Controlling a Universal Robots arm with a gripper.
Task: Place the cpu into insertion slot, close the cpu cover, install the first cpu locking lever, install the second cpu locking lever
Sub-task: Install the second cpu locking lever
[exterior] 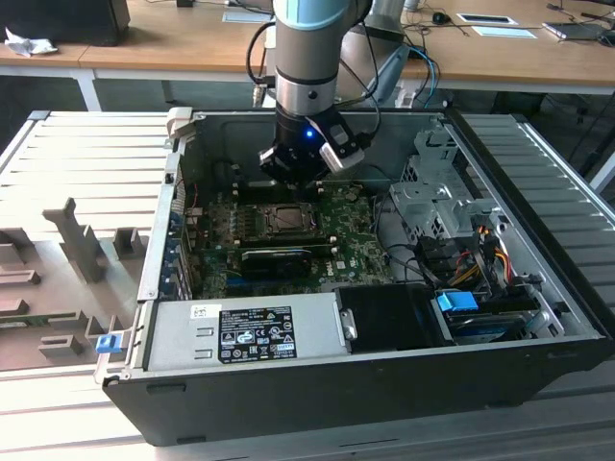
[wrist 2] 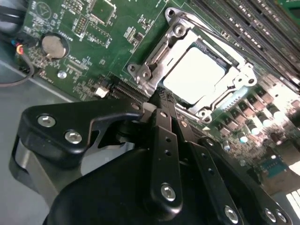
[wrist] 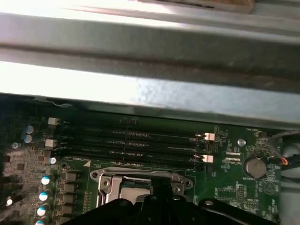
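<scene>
Hovering just above the green circuit board (exterior: 351,226) inside the open black computer case (exterior: 288,403), the black two-fingered hand (wrist 2: 157,96) has its fingers drawn together with nothing between them, its tips near one edge of the square silver-rimmed insertion slot (wrist 2: 154,65). The pale silver-grey square cpu (wrist 2: 192,75) lies seated in that slot, and the thin silver metal cpu cover (wrist 2: 178,35) lies flat around it (the chip's top shows through its window). Beyond run long dark memory slots (wrist: 126,138).
</scene>
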